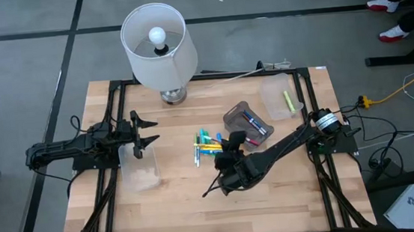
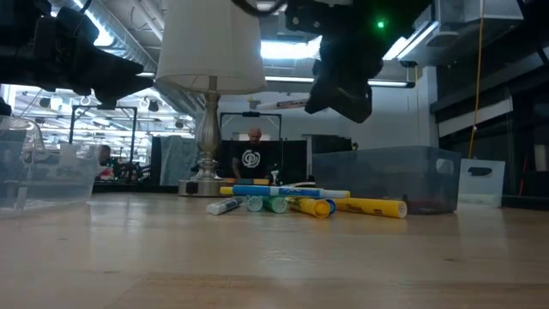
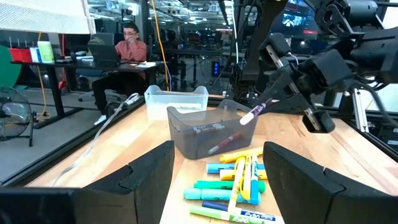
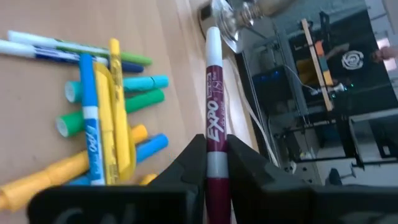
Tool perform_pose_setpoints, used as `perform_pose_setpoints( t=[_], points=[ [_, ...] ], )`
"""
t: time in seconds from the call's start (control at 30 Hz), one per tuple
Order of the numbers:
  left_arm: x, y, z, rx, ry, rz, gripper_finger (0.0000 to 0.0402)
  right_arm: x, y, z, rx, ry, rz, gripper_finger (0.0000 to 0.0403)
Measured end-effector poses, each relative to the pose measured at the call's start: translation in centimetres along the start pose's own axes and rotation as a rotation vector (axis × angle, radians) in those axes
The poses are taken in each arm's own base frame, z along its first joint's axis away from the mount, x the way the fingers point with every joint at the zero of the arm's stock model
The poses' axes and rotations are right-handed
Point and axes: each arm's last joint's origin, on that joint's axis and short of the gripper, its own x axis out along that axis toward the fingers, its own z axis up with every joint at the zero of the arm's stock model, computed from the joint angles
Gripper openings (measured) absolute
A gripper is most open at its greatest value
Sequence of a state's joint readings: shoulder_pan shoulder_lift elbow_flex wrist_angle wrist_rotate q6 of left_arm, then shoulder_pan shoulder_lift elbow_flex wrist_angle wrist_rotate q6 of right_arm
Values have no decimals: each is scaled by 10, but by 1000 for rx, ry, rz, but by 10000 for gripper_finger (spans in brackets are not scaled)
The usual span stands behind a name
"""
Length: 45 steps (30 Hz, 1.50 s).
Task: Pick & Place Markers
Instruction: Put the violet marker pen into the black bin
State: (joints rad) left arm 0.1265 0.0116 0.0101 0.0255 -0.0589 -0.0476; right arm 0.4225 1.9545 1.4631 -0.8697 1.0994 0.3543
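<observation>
A loose heap of markers (image 1: 208, 144) in yellow, green and blue lies on the wooden table's middle (image 4: 106, 118). Just to its right, my right gripper (image 1: 232, 142) hangs above the table, shut on a maroon marker (image 4: 214, 81) with a white tip. In the left wrist view this marker (image 3: 255, 112) sticks out over a grey bin (image 3: 205, 134) that holds more markers. My left gripper (image 1: 148, 132) waits open at the table's left, level, above a clear bin (image 1: 140, 170). My right gripper pinches the maroon marker's barrel (image 4: 214, 134) between its two fingers. The marker lies along the fingers and juts out well past their tips, white tip foremost. The fingers slant down toward the table's far left. The marker is lifted clear of the table.
A lamp (image 1: 157, 49) with a white shade stands at the far edge. A clear bin (image 1: 281, 98) with a yellow marker sits at the far right, next to the grey bin (image 1: 247, 124). A white cord runs along the far edge. People sit at desks beyond the table.
</observation>
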Motion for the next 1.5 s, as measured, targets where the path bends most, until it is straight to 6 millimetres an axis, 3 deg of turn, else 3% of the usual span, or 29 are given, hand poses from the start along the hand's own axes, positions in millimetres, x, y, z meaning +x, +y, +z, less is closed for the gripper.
perform_pose_setpoints(
  t=[0.53,1.03,1.5],
  points=[
    [0,0,0,0,0,0,242,0,-15,-26,120,149,-88,46],
    [0,0,0,-1,0,0,242,33,-47,-40,164,444,-131,46],
    [0,0,0,0,0,0,242,40,-58,-44,139,506,-147,46]
  ],
)
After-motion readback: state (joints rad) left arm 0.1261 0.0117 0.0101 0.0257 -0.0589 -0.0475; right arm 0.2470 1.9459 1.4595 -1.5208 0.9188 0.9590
